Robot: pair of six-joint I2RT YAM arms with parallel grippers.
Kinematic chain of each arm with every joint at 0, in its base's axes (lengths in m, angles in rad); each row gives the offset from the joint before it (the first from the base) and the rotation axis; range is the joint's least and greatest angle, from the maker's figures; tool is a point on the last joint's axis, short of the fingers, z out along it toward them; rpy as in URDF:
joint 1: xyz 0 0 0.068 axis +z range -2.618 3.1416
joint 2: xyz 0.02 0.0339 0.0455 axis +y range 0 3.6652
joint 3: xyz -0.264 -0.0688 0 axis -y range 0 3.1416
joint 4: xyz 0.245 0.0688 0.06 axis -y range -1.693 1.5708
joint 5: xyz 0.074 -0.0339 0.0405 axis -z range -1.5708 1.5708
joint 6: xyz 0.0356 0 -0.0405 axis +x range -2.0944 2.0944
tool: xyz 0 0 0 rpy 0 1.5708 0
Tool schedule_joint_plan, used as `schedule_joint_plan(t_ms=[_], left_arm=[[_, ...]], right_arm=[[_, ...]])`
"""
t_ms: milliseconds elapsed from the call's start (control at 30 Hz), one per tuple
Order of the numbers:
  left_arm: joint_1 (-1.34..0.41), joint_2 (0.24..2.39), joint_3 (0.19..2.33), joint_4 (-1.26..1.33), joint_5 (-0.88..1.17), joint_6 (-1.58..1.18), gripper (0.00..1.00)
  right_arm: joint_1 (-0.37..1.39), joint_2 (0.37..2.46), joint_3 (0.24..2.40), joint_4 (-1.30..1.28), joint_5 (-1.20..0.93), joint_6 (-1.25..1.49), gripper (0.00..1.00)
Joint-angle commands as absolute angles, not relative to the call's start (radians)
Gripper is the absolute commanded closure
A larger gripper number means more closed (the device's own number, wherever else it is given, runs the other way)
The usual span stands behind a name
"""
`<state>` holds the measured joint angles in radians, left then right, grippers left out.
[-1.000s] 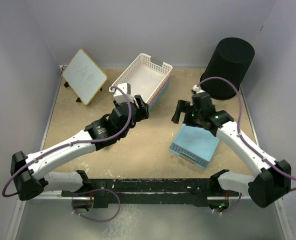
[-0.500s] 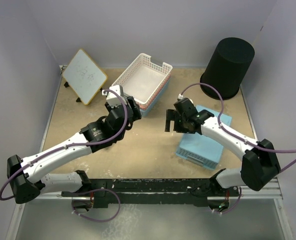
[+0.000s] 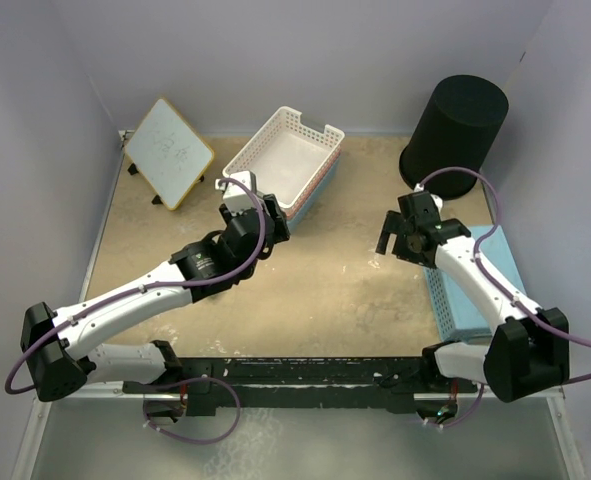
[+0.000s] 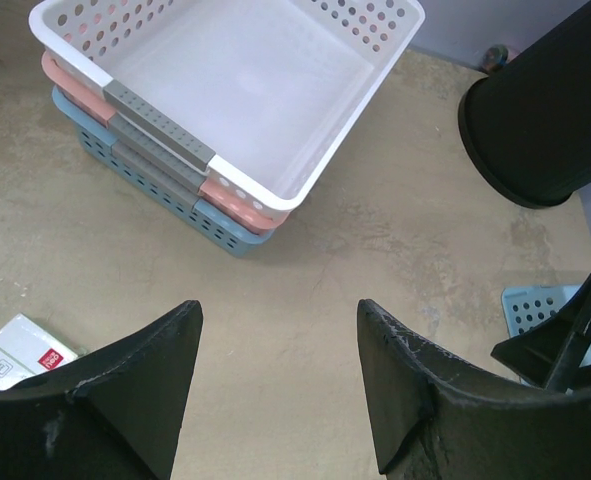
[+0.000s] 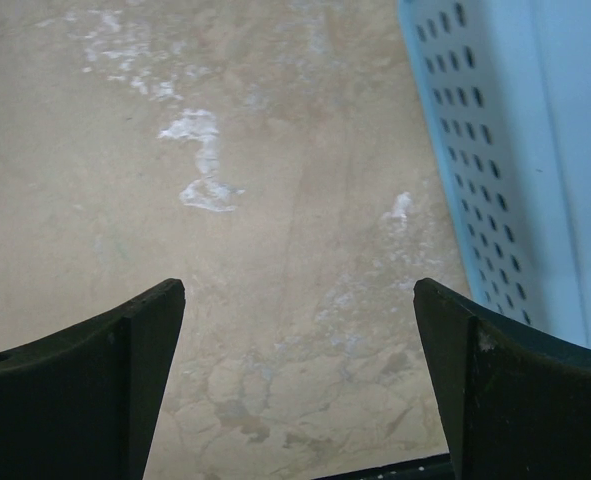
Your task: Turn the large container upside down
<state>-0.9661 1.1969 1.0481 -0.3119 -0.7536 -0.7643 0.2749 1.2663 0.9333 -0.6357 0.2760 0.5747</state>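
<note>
The large black container stands at the table's back right with its wide rim down and its closed end up; it also shows in the left wrist view. My left gripper is open and empty over bare table, just in front of the stacked baskets. My right gripper is open and empty over bare table, in front of the container and apart from it.
A white, pink and blue basket stack sits at the back centre. An overturned blue basket lies along the right edge. A small whiteboard stands back left. A paper card lies by my left finger.
My right arm swung left, then back right, and the overturned blue basket has slid to the table's right edge. My left gripper shifted slightly. The black container has not moved.
</note>
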Motion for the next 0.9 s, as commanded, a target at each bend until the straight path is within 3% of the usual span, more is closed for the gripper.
schedule_joint_plan(t_ms=[0,467,867], left_arm=[[-0.963,1.181,1.053,-0.261,-0.742,-0.75,0.39],[-0.963,1.209,1.098,-0.275,-0.709,-0.704,0.39],[-0.963,1.258,1.183,-0.301,-0.68,-0.618,0.39]], right_arm=[[0.285,1.214,0.872,-0.554,0.148,0.544,0.02],[0.169,1.329,0.897,-0.641,0.601,0.668,0.0],[0.104,1.405,0.942,-0.62,0.669,0.734,0.0]])
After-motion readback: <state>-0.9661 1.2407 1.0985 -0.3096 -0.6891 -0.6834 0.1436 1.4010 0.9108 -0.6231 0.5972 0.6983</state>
